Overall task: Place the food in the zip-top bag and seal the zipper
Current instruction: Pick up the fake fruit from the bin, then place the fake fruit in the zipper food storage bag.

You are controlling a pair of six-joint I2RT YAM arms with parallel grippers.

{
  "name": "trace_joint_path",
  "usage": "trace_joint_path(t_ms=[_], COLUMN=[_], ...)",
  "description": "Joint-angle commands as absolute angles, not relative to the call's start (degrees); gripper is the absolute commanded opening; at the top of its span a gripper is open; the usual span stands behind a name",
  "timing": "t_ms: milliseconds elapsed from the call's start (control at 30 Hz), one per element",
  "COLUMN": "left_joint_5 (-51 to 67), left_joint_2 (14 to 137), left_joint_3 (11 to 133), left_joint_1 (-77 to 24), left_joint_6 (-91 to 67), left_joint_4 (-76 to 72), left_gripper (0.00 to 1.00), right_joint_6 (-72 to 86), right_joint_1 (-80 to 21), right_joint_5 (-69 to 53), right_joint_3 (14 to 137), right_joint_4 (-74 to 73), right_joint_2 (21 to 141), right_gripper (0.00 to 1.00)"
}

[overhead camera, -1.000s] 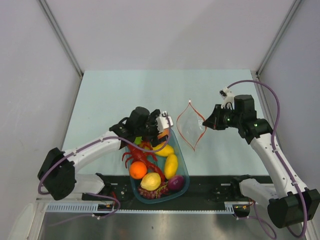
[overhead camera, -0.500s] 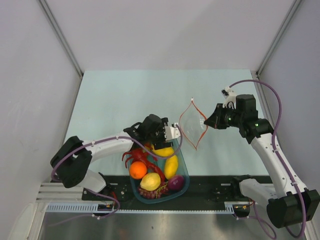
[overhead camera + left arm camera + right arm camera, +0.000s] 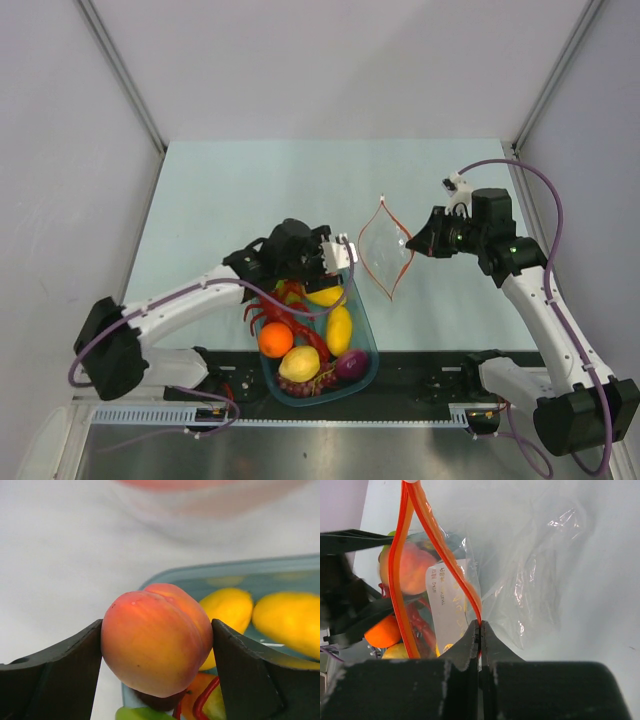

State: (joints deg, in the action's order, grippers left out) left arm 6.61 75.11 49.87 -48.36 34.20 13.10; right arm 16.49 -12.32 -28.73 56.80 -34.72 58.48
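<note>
In the left end effector (image 3: 157, 645), a peach (image 3: 152, 635) was clamped, lifted near the tub (image 3: 210, 572) & the zip-top bag (image 3: 383, 257). The right end effector (image 3: 480, 630) was pinched on the zipper (image 3: 442, 547), bag held open, prob. for loading.

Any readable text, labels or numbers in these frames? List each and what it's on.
White patch on the zip-top bag, right wrist view: a few faint printed characters, too blurred to read.
Nothing else: no text shows on the peach or the blue tub.
</note>
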Motion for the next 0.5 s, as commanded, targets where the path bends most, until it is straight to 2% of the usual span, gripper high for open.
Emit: trace_joint_path(t_ms=[0, 133, 233, 467], left_joint_5=[14.8, 19.1, 20.1, 21.6], left_joint_2=[66.2, 65.8, 71.2, 78.5], left_joint_3=[59.7, 67.3, 73.7, 76.0], left_joint_1=[-48.5, -49.0, -49.7, -54.2], left_joint_6=[25.8, 18.9, 16.7, 22.4], left_joint_4=[16.3, 16.1, 16.9, 14.8], left_gripper=[0.35, 0.35, 0.35, 0.37], right_joint_6=[17.5, 17.8, 18.2, 18.9], right_joint_1=[-13.1, -13.7, -14.2, -14.6], right_joint_5=[-30.8, -31.4, -31.7, -32.3], right_joint_3=[58.4, 58.4, 58.3, 58.4], right_joint_4=[-32.1, -31.1, -30.0, -28.7], right_joint_2=[58.0, 58.8, 59.1, 59.2], right_gripper=[0.00, 0.00, 0.00, 0.00])
